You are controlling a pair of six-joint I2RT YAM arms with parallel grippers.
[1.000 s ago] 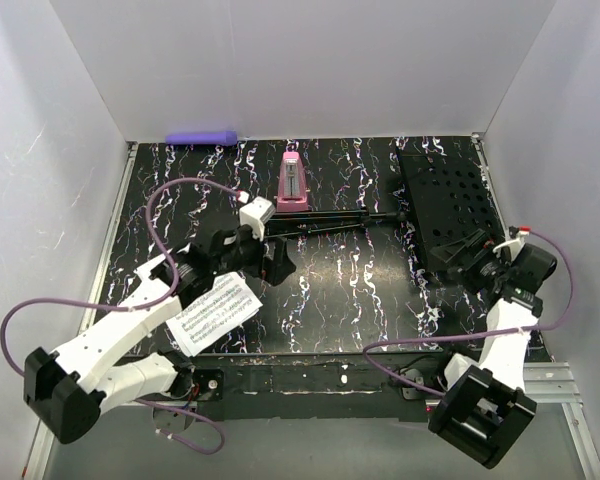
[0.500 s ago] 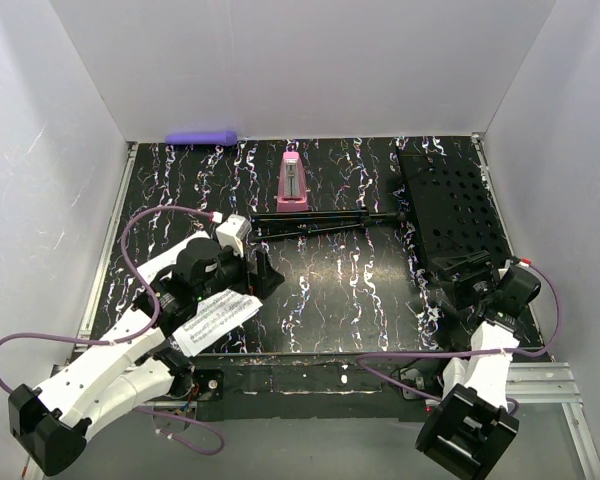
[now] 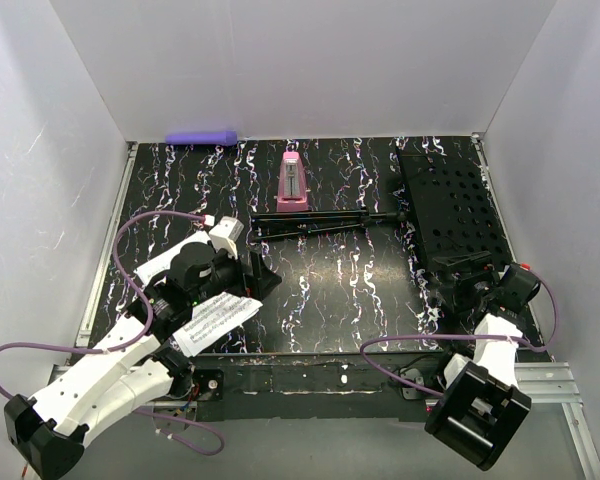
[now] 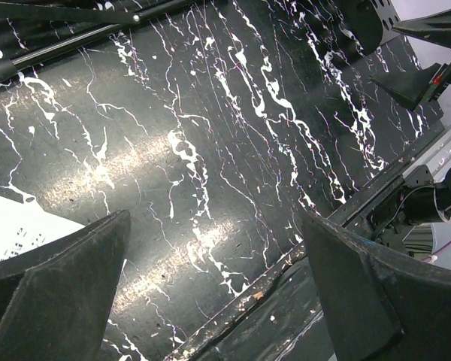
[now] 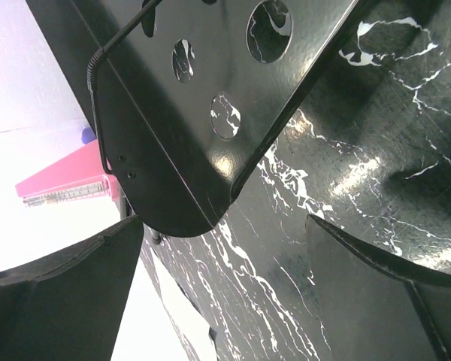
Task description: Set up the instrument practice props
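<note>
You are working on a black table [image 3: 350, 290] veined with white, boxed in by plain white walls [image 3: 310, 60] on three sides. A purple cylinder [image 3: 202, 137] lies at the far left edge against the back wall. The pink metronome [image 3: 292, 183] stands upright at the far middle. The music stand [image 3: 450, 205] lies flat: its perforated desk is on the right side and its pole [image 3: 310, 222] runs left, just in front of the metronome. The sheet music [image 3: 215, 322] lies at the near left, partly under your left arm; you cannot tell from here whether it is one page or two. From above, your left gripper [image 3: 255, 275] sits near the sheet and your right gripper [image 3: 460, 290] sits at the desk's near end. Only the wrist cameras show the jaws: both are spread wide with nothing between them. The left view catches just a white corner of the sheet, the right view the desk's rounded corner and, beyond it, the metronome.
</note>
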